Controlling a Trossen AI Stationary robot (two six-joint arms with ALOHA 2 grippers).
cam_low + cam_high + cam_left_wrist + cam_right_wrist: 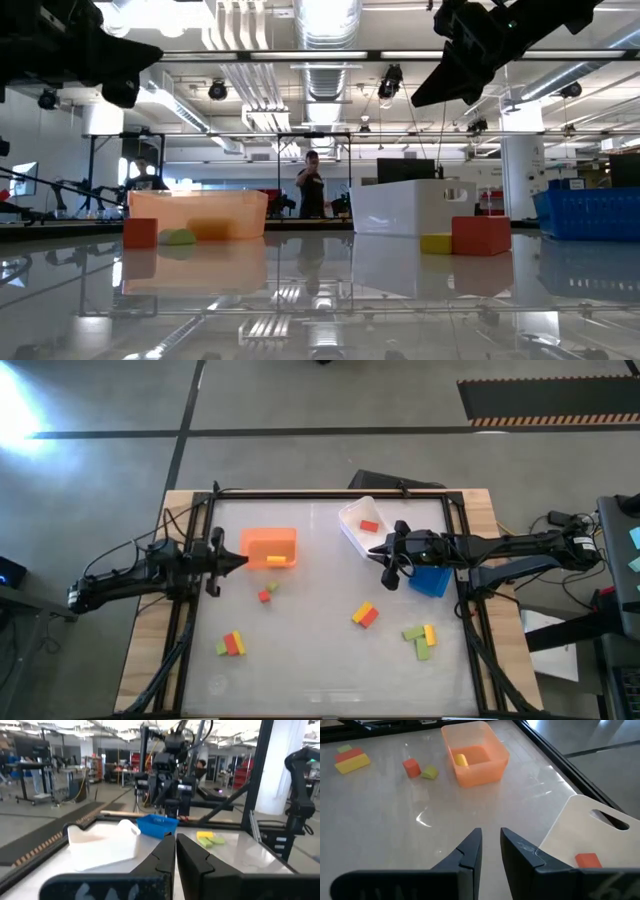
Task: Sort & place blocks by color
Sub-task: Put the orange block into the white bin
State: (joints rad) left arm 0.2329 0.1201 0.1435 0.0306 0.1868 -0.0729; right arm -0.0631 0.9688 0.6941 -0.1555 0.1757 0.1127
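Counting for you, high view. Bins: three, an orange bin point(269, 547), a white bin point(362, 523) and a blue bin point(432, 580). One yellow block point(276, 560) lies in the orange bin, one red block point(369, 526) in the white bin.

Loose blocks on the bench point(320, 660), ten: a red cube point(264, 596) touching-close to a green bit point(272, 588) just below the orange bin; a trio point(231, 645) near the left front (green, red, yellow side by side); a yellow-and-red pair point(365, 616) mid-bench; a right cluster point(420, 639) of two green and one yellow. So twelve blocks in all: four red, four yellow, four green (the small ones are hard to be sure of).

Your left gripper point(240, 561) sits level at the orange bin's left edge, pointing right, fingers pressed together, empty; the left wrist view shows the tips meeting.

Your right gripper point(376, 551) reaches in from the right, pointing left, hanging above the bench at the white bin's near corner, blue bin under its wrist. Its fingers point(470, 851) stand slightly apart with a narrow gap, nothing between them.
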